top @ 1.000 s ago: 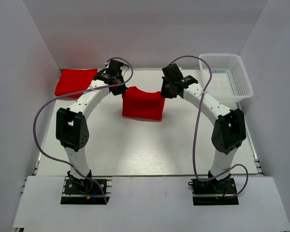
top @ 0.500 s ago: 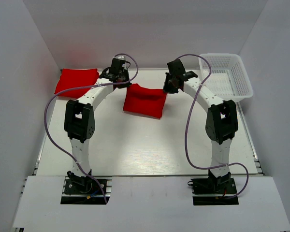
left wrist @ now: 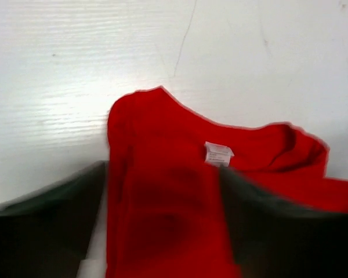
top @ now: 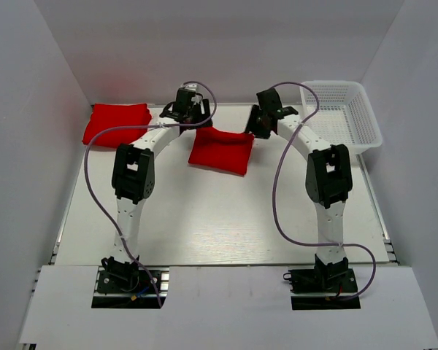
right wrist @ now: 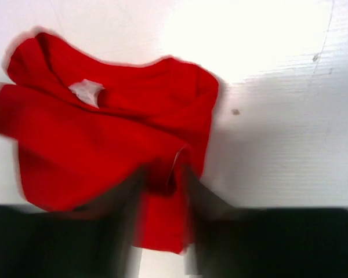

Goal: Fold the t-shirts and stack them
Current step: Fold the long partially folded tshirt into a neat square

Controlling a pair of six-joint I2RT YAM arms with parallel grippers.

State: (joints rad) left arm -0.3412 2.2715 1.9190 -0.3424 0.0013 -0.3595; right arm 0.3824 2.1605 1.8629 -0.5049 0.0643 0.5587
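A folded red t-shirt (top: 220,149) lies at the table's back middle. My left gripper (top: 196,121) hovers at its far left corner and my right gripper (top: 253,125) at its far right corner. In the left wrist view the t-shirt (left wrist: 162,191) with its white neck label (left wrist: 218,153) lies between blurred fingers (left wrist: 46,208) that stand wide apart. In the right wrist view a fold of the t-shirt (right wrist: 104,133) lies between blurred, parted fingers (right wrist: 217,214). Both grippers are open. Another folded red t-shirt (top: 117,122) lies at the back left.
A white mesh basket (top: 343,117) stands at the back right corner. White walls close in the table on the left, back and right. Purple cables loop from both arms over the table.
Both arms reached farther back, carrying the middle t-shirt slightly away from me. Both grippers went from shut on its far corners to open, and the t-shirt now lies flatter.
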